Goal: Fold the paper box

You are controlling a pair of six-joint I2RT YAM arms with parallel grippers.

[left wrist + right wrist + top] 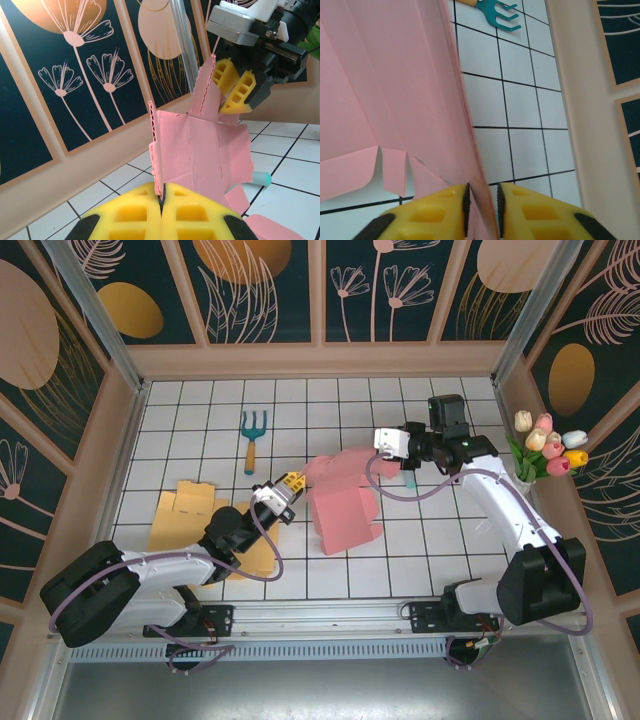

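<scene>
Looking down from above, we see the pink box [340,505] near the middle of the tiled surface [420,550]. Its lower part rests on the tiles, and an upper panel rises and leans toward 11 o'clock.

The left fingers [155,202] are pressed fully together on the box's 9 o'clock edge. From the left wrist we see a thin upright cardboard edge pinched right at the seam between them. In that view the panel stands above the fingers with its creases and side flaps facing us.

The right fingers [462,197] reach the box from 1 o'clock and sit either side of a top flap. From the right wrist we see the pink sheet running straight through the narrow slot between them. They are still closing on it.

A garden fork [252,435] with teal prongs lies at 10 o'clock from the box, well apart from it. Flat tan cardboard sheets [180,515] lie at 9 o'clock, partly under the left arm. A bunch of tulips [545,445] stands at 3 o'clock against the side wall.
</scene>
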